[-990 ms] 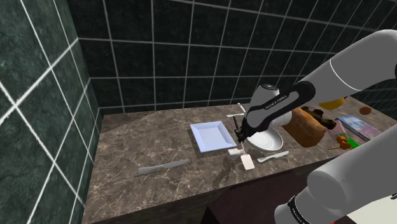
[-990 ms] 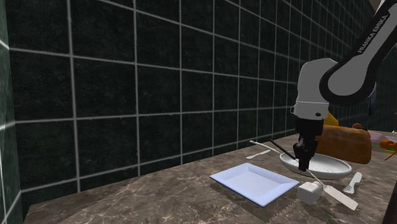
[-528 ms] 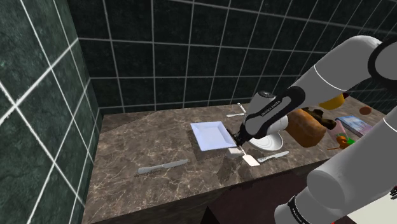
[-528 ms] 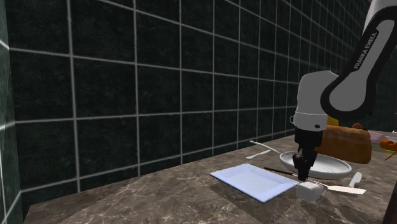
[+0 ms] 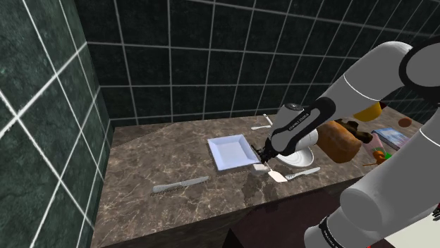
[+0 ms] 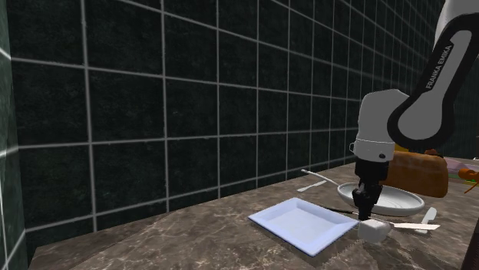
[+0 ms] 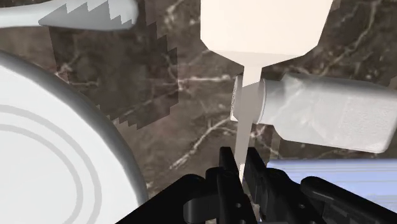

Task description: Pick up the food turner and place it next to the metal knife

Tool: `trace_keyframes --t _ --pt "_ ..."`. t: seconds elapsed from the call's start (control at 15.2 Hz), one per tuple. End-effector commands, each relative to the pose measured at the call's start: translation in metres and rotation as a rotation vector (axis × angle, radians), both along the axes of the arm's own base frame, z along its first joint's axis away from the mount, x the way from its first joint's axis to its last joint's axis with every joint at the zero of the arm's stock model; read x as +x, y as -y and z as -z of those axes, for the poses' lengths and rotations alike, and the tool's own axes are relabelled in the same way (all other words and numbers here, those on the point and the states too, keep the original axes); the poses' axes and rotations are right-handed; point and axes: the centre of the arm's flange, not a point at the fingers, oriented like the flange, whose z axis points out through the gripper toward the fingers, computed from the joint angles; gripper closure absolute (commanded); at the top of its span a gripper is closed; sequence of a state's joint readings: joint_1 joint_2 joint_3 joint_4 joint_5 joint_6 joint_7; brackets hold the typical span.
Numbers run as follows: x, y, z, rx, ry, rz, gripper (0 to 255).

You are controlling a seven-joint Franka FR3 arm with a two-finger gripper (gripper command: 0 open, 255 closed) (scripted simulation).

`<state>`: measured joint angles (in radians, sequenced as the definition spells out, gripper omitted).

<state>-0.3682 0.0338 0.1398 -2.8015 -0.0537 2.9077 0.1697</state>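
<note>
starting at the shoulder view's left, you have the grey knife (image 5: pixel 180 184) lying flat and alone on the dark marble counter (image 5: pixel 141 158), near its front edge. next to the right comes the pale blue square plate (image 5: pixel 231 151). just past that plate's right side the black gripper (image 5: pixel 266 160) points down at the counter. in the wrist view you can see its fingers (image 7: pixel 228 181) drawn in narrow, clasping the thin stem of the food turner (image 7: pixel 264 28) between them. the turner is well apart from the knife, with the square plate between the two. its cream blade sticks out beyond the fingertips toward the front of the counter, low over the marble; you cannot tell whether it touches. its dark handle end runs back the other way, along the square plate's right side. a small white container (image 7: pixel 331 111) lies on its side just beside the stem, between the blade and the square plate. further right sits a round white plate (image 5: pixel 296 156), with a pale fork (image 5: pixel 304 171) on the counter in front of it, near the turner's blade. right of those is a brown loaf (image 5: pixel 343 141).
</note>
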Motion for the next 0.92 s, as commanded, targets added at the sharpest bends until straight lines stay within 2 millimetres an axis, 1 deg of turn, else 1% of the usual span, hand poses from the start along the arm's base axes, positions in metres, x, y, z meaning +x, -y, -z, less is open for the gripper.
trace_keyframes --t 0.0,0.33,0.53,0.59,0.86 --pt "-0.001 -0.002 0.003 0.002 -0.007 -0.004 0" --pt "-0.002 -0.002 0.002 0.002 -0.007 -0.004 0" --pt "-0.004 -0.002 -0.037 0.002 -0.007 -0.004 0" --pt "-0.005 -0.003 -0.048 0.002 -0.007 -0.004 0" --pt "-0.005 -0.003 -0.048 0.002 -0.007 -0.004 0"
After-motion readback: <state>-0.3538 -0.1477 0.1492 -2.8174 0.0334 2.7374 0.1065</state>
